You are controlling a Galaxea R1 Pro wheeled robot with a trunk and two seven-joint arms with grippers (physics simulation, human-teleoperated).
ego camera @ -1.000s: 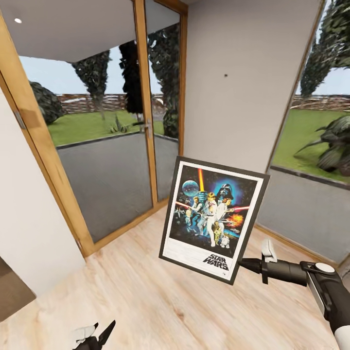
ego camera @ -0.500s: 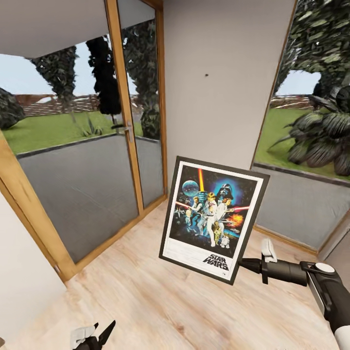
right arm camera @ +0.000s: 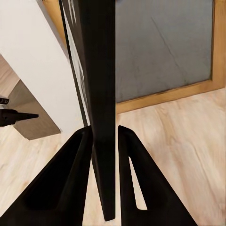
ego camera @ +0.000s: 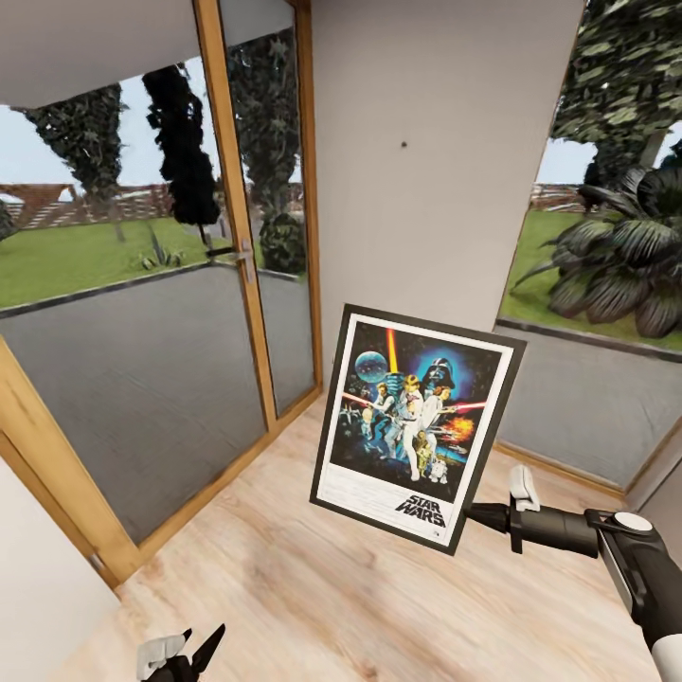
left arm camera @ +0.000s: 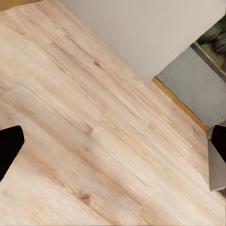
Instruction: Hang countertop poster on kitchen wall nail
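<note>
The poster (ego camera: pixel 417 426), a stiff, thin, likely light framed panel, hangs tilted in the air below the nail (ego camera: pixel 403 145), the right claw (right arm camera: pixel 104 136) clamped on its lower right edge, a corner hold that may let it swing; the left claw (ego camera: pixel 185 654) is apart.

my left gripper (ego camera: pixel 189 654) is cut by the head view's bottom edge. the nail (ego camera: pixel 403 145) is a mere dot. the poster (right arm camera: pixel 96 94) shows face-on, its picture visible.
</note>
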